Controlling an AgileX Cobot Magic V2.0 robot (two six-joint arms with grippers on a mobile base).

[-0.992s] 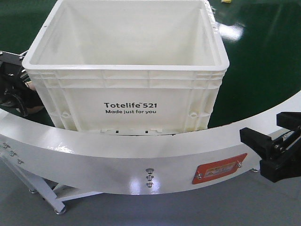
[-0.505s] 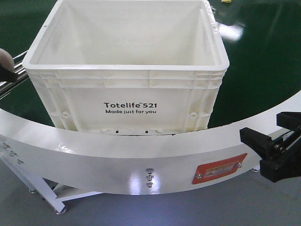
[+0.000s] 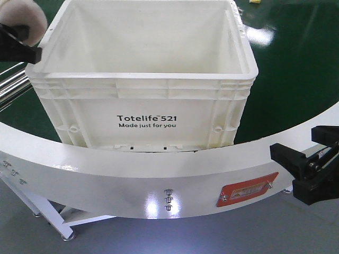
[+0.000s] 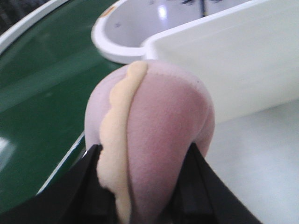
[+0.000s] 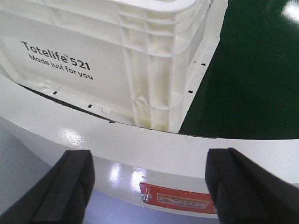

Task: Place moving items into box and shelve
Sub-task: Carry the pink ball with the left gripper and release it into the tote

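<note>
One moving item, a pale pinkish bun with a cream seam (image 4: 163, 126), is pinched between the black fingers (image 4: 86, 186) of my left gripper (image 4: 145, 149), which is shut on it. In the front view this bun (image 3: 24, 21) and the left gripper (image 3: 18, 39) hang just outside the top left corner of the box (image 3: 143, 90), at rim height. The box is a white crate printed "Totelife 521", and what I see of its inside holds nothing. My right gripper (image 5: 150, 154) is open, low at the front right (image 3: 307, 172), apart from the box (image 5: 117, 56).
The box stands on a dark green belt (image 3: 296, 69) bordered by a curved white rail (image 3: 132, 180) with a red label (image 3: 246, 191). A metal frame leg (image 3: 53, 217) shows below left. A small yellow bit (image 3: 256, 1) lies at the top edge, too cut off to identify.
My left gripper has risen with the bun from low beside the box's left wall to rim height. The right gripper and the box have not moved.
</note>
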